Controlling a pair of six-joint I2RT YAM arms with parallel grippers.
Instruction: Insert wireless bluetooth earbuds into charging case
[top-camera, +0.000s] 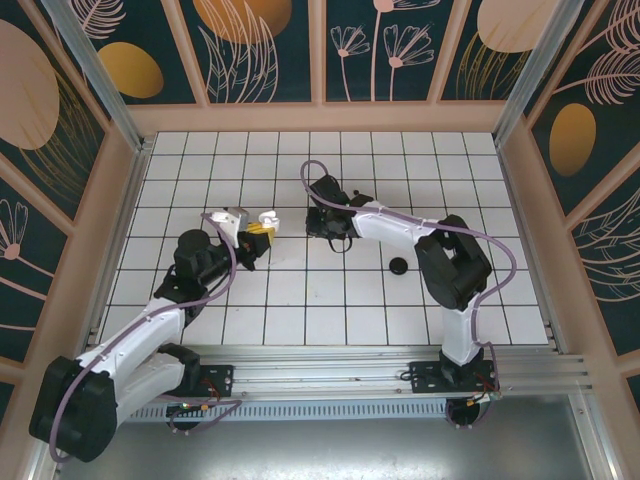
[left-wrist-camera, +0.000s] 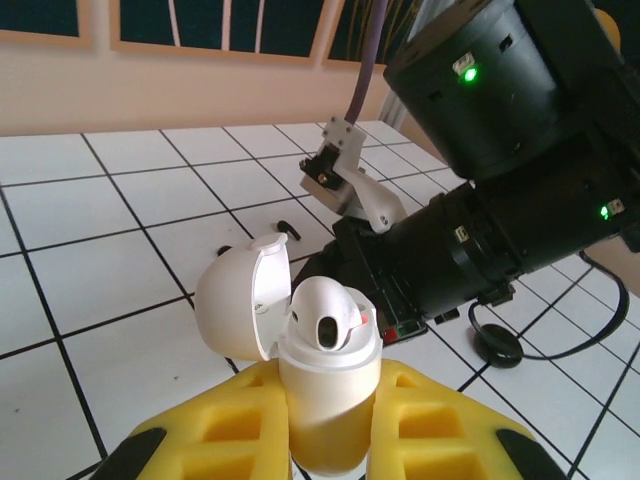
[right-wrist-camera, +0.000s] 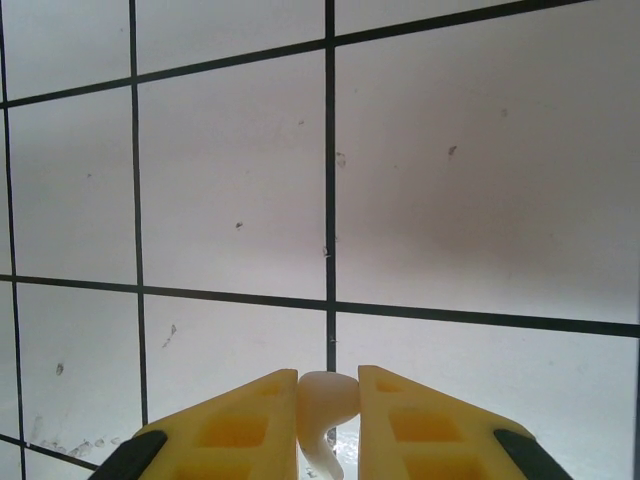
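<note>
A white charging case (left-wrist-camera: 330, 385) stands upright with my left gripper (left-wrist-camera: 330, 440) shut on it, its yellow fingers (left-wrist-camera: 230, 430) against both sides. The lid (left-wrist-camera: 235, 300) is swung open to the left. One white earbud (left-wrist-camera: 325, 315) sits in the case's top. In the top view the case (top-camera: 267, 218) is held left of centre by my left gripper (top-camera: 256, 238). My right gripper (right-wrist-camera: 328, 405) is shut on a second white earbud (right-wrist-camera: 326, 392), its stem pointing down, above the tiled floor. That gripper (top-camera: 318, 226) hangs just right of the case.
A black round disc (top-camera: 398, 265) lies on the tiles right of centre and appears by the right arm (left-wrist-camera: 480, 220) as the disc (left-wrist-camera: 497, 345). Two small black bits (left-wrist-camera: 285, 225) lie on the tiles behind the case. Dark patterned walls (top-camera: 320, 118) with pale frames ring the tiled floor.
</note>
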